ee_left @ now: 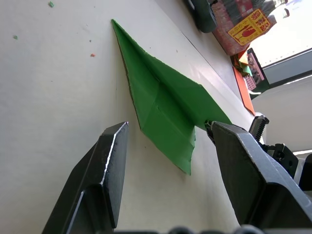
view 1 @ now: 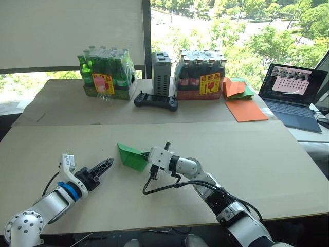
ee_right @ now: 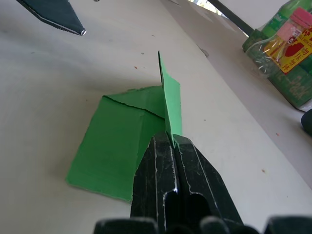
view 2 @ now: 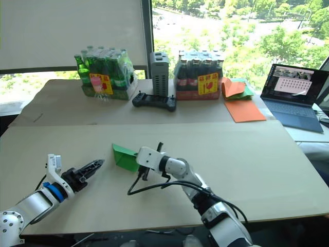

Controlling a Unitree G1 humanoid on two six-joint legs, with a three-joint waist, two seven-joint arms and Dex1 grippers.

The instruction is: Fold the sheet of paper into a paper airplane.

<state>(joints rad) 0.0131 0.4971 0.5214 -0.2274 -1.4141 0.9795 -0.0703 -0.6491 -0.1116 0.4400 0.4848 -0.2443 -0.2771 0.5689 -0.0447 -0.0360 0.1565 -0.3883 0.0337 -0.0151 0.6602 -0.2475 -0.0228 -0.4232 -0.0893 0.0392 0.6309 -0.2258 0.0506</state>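
Note:
The bright green sheet of paper point(view 1: 131, 156) lies on the near table, folded into a pointed wedge with layered creases, like a paper airplane. One flap point(ee_right: 170, 100) stands upright along its middle. My right gripper point(view 1: 148, 155) is shut on the rear end of that flap, its fingers point(ee_right: 158, 165) pressed together around the thin edge. My left gripper point(view 1: 107, 164) hovers just left of the paper, open and holding nothing. In the left wrist view the wedge point(ee_left: 161, 105) lies just beyond its fingers point(ee_left: 109, 161).
On the far table stand a pack of green bottles point(view 1: 108, 74), a grey box point(view 1: 161, 72), a black controller point(view 1: 156, 100) and a pack of dark bottles point(view 1: 201, 76). Orange sheets point(view 1: 245, 109), a mixed paper pile point(view 1: 236, 87) and a laptop point(view 1: 293, 95) lie at the right.

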